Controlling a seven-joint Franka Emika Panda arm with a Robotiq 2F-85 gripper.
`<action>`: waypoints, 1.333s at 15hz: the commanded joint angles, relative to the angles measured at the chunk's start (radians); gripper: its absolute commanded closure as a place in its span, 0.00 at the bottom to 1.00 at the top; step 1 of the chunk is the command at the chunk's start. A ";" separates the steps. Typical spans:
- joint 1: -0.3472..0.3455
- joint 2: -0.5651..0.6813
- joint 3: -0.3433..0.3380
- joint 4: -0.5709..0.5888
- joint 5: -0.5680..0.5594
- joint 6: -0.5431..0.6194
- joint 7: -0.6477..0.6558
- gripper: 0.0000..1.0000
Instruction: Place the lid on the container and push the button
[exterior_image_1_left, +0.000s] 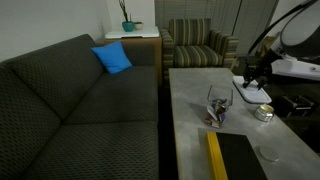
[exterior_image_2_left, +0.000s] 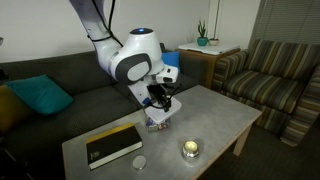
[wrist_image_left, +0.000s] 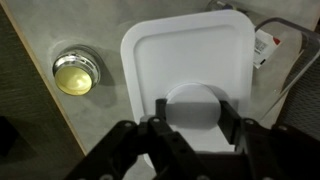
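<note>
The white lid (wrist_image_left: 185, 55) fills the wrist view, flat and rounded-oblong, with a round knob in its middle. My gripper (wrist_image_left: 195, 110) is shut on that knob, one finger on each side. In an exterior view the lid (exterior_image_1_left: 252, 94) is held well above the grey table's far right side under the gripper (exterior_image_1_left: 250, 78). It does not touch the table. The clear container (exterior_image_1_left: 218, 105), with dark and reddish bits at its bottom, stands uncovered a short way to the side. In an exterior view the container (exterior_image_2_left: 157, 119) shows just in front of the gripper (exterior_image_2_left: 160, 98).
A small round yellowish tin (wrist_image_left: 75, 70) (exterior_image_1_left: 264, 112) (exterior_image_2_left: 190, 150) lies on the table (exterior_image_1_left: 190, 120) close to the lid. A black book with a yellow edge (exterior_image_1_left: 235, 158) (exterior_image_2_left: 112, 143) lies at one end. A dark sofa (exterior_image_1_left: 70, 100) runs along the table.
</note>
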 joint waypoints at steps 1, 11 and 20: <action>0.005 0.002 -0.002 0.003 0.010 -0.002 -0.007 0.46; -0.003 0.053 0.026 0.161 0.073 -0.184 0.084 0.71; 0.013 0.135 0.009 0.491 0.234 -0.518 0.316 0.71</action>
